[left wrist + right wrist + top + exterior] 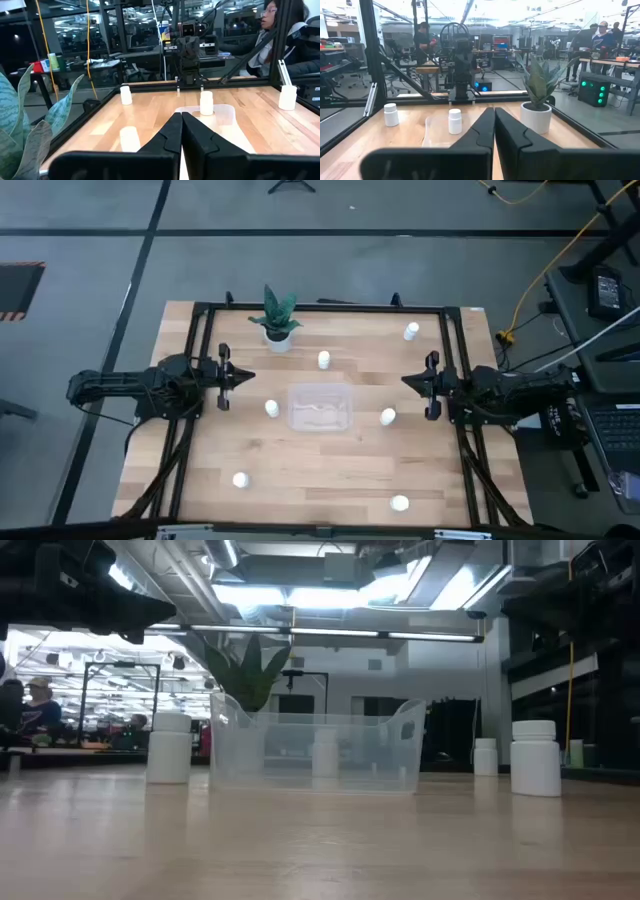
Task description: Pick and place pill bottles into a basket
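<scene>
Nothing of the task is judged to be done: the basket [319, 407] is seen at the middle of the table [330, 475] with no bottle inside it, and six pill bottles [272, 409] are scattered around it on the wood. One is placed just beside the basket's left edge, one [388, 417] just beside its right edge, one [324, 360] beyond it toward the plant pot [278, 338], one [411, 331] near the far right corner, and two [240, 480] [399, 503] near the front edge. All six are therefore left to be picked and placed.

The left gripper [243, 377] is held above the table's left side, pointed toward the basket, its jaws pressed together with nothing between them; the same clenched, empty fingers [192, 131] are shown in the left wrist view. The right gripper [409, 381] is held opposite it at the right side, likewise closed on nothing, and no bottle is touched by either
</scene>
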